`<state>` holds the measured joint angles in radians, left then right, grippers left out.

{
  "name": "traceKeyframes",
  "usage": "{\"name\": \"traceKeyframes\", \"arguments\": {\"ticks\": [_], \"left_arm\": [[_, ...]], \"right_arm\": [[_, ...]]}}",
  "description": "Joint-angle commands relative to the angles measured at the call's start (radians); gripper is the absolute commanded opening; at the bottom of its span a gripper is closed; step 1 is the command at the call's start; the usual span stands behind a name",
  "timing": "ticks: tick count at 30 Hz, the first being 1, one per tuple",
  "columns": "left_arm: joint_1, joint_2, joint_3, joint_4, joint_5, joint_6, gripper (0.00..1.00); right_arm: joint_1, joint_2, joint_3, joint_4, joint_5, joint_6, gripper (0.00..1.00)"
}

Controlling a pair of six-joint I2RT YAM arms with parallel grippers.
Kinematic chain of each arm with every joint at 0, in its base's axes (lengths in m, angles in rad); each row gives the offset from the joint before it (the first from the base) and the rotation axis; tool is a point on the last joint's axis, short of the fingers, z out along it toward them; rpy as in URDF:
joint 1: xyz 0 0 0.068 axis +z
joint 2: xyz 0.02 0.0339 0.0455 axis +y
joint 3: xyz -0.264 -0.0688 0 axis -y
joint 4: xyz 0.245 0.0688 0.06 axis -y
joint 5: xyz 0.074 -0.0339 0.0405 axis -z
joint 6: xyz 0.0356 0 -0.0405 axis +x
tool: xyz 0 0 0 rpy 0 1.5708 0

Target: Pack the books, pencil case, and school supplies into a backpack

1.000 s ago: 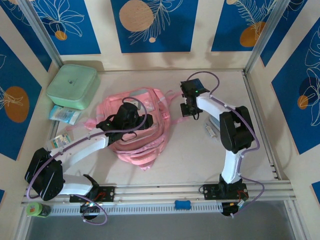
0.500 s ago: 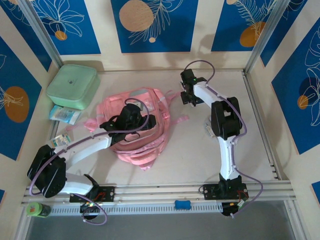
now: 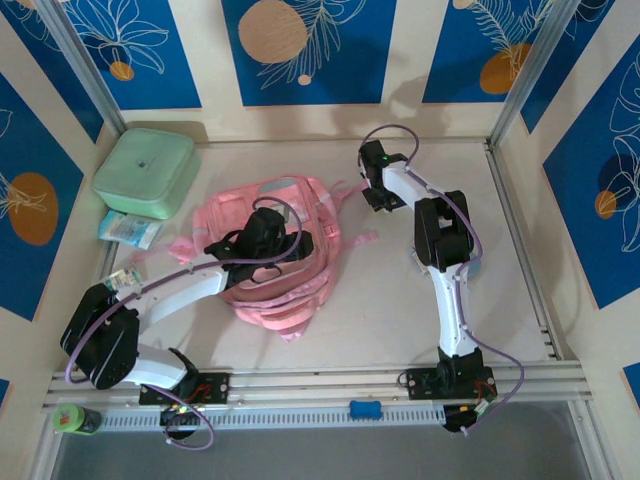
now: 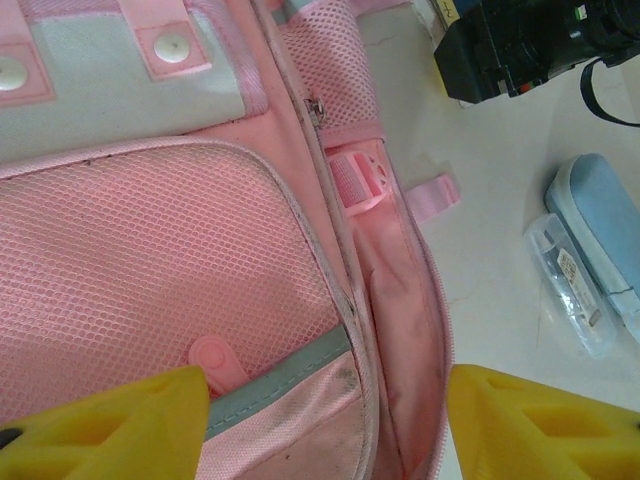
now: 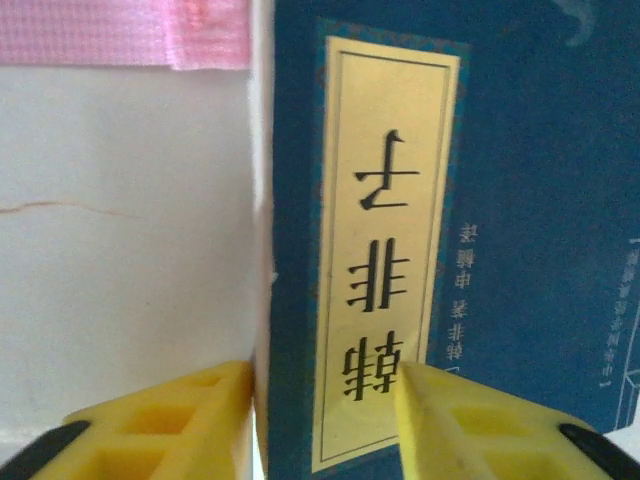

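From above, the left gripper [image 3: 262, 238] hovers over the pink backpack [image 3: 290, 300] at centre-left, with the right gripper [image 3: 376, 192] past its far right corner. The left wrist shows jaws spread above the backpack's closed front. At the right wrist, parted jaws straddle a navy book's [image 5: 500, 150] edge with nothing grasped, so picking it up looks next and calls for a pinch on that edge

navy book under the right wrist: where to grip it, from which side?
Likely its long edge, from the bare table side: the navy book looks flat and thin, with that edge free. The open right gripper straddles it.
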<state>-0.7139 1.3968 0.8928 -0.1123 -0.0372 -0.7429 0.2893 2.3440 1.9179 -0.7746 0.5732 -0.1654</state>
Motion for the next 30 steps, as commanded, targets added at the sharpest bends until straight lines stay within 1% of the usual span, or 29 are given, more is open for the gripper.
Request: {"name": "traceKeyframes", "arguments": {"ticks": [1, 4, 7, 12, 17, 19, 23, 26, 30], "left_arm": [[-0.008, 0.006, 0.035, -0.007, 0.003, 0.007, 0.64], [-0.008, 0.006, 0.031, -0.010, 0.002, 0.007, 0.64], [-0.009, 0.005, 0.031, -0.008, -0.001, 0.008, 0.64], [-0.007, -0.001, 0.035, -0.014, 0.003, 0.010, 0.64], [-0.008, -0.012, 0.029, -0.014, 0.002, 0.007, 0.64], [-0.008, -0.015, 0.026, -0.014, 0.003, 0.006, 0.64], [-0.008, -0.030, 0.017, -0.007, 0.011, -0.004, 0.64], [-0.008, -0.043, 0.014, -0.007, 0.019, -0.007, 0.64], [-0.008, -0.065, -0.002, -0.009, 0.025, -0.012, 0.64]], "right_arm": [[-0.016, 0.029, 0.008, 0.000, 0.030, -0.037, 0.31], [-0.016, 0.009, -0.002, 0.011, 0.024, -0.038, 0.23], [-0.012, -0.038, -0.055, 0.071, 0.012, -0.045, 0.09], [-0.017, -0.059, -0.079, 0.095, 0.024, -0.054, 0.00], [-0.003, -0.106, -0.103, 0.085, -0.010, -0.007, 0.00], [0.005, -0.125, -0.096, 0.045, -0.050, 0.044, 0.00], [0.043, -0.199, -0.137, 0.012, -0.101, 0.153, 0.00], [0.085, -0.236, -0.168, -0.033, -0.074, 0.220, 0.00], [0.125, -0.304, -0.235, -0.118, -0.160, 0.351, 0.00]]}}
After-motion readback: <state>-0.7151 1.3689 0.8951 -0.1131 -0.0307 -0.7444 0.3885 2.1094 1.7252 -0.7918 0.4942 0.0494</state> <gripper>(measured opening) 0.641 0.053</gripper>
